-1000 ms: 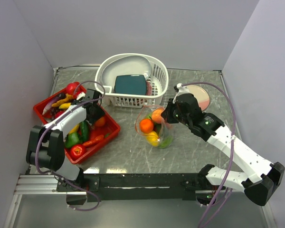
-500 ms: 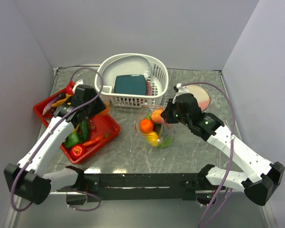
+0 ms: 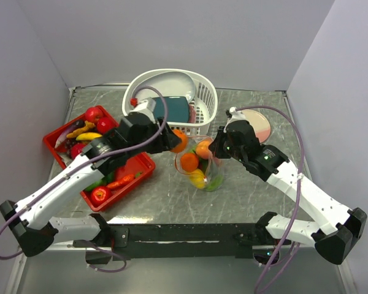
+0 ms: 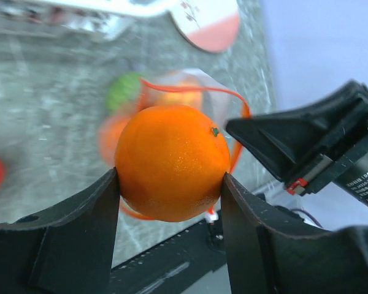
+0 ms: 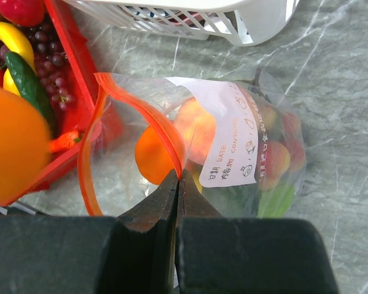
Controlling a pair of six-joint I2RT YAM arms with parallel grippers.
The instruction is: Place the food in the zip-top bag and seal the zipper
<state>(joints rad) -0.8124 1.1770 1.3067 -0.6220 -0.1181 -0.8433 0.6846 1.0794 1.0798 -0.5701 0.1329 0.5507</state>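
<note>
We hovered toy orange (image 4: 172, 160), clamped in left gripper (image 4: 169, 187), near zip-top bag (image 5: 233, 153) mouth; right gripper (image 5: 176, 179) pinched shut on zipper (image 5: 164, 130). Bag stood on table (image 3: 245, 196), part-filled. We judged orange light, hard, slick: grip across middle

The orange (image 4: 172, 162) is bright orange, its skin finely dimpled, with a small green stem mark. The bag (image 5: 276, 110) is clear, its zipper (image 5: 101, 82) orange-red and its label (image 5: 230, 144) white with dark writing. The fruit (image 3: 195, 166) inside shows orange, yellow and green. The tray (image 3: 138, 165) is red; in it are a yellow banana (image 3: 89, 136), dark purple-red grapes (image 5: 49, 55) and a red apple (image 3: 93, 114). The basket (image 3: 205, 92) is white, the slab (image 3: 179, 109) teal. The table (image 3: 172, 199) is grey marble with pale veins.
</note>
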